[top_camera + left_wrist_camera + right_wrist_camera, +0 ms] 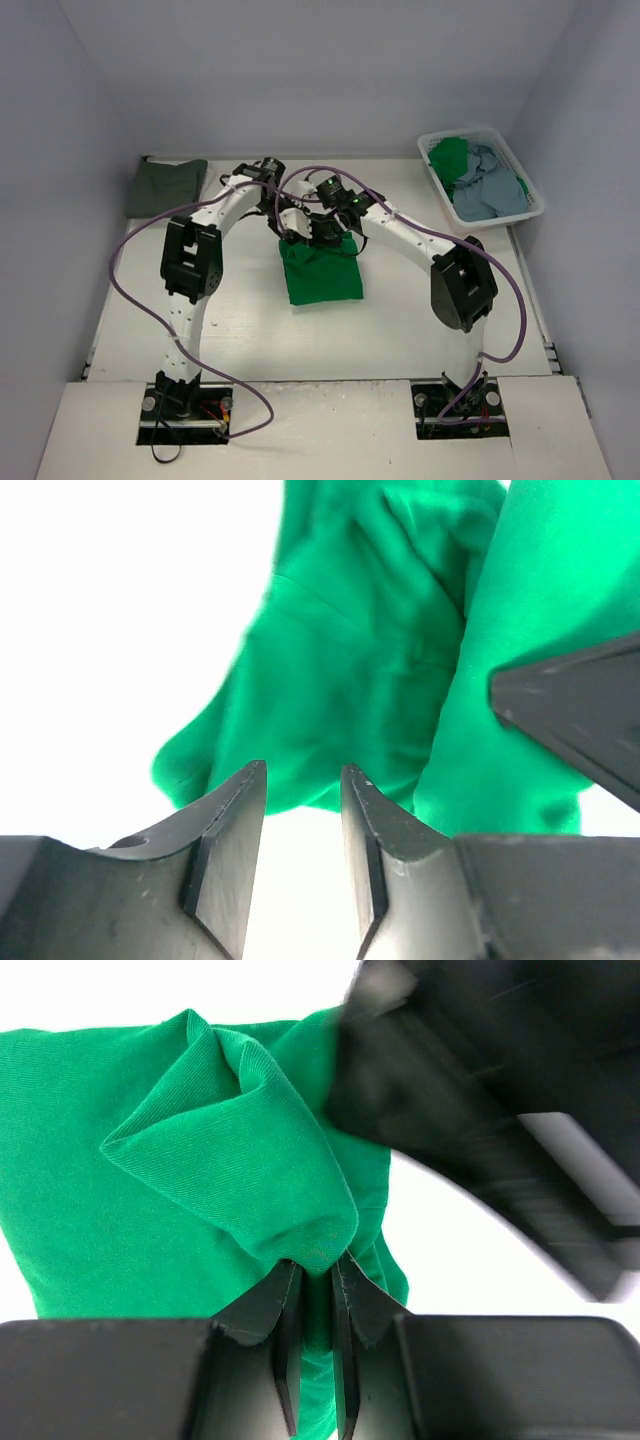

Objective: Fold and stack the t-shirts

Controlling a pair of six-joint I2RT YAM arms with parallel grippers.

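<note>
A bright green t-shirt point(322, 274) lies partly folded in the middle of the table, its far edge bunched under both grippers. My right gripper point(318, 1268) is shut on a pinched fold of this green t-shirt point(190, 1160). My left gripper point(303, 770) hangs just short of the green cloth point(370, 660) with its jaws parted and nothing between them. In the top view the left gripper point(287, 228) and right gripper point(330, 232) sit close together at the shirt's far edge. A folded dark grey-olive t-shirt point(166, 186) rests at the far left.
A white plastic basket point(497, 139) at the far right holds a light blue shirt point(490, 190) and another green one point(448, 157). Purple cables loop off both arms. The left gripper's dark body point(480, 1110) crowds the right wrist view.
</note>
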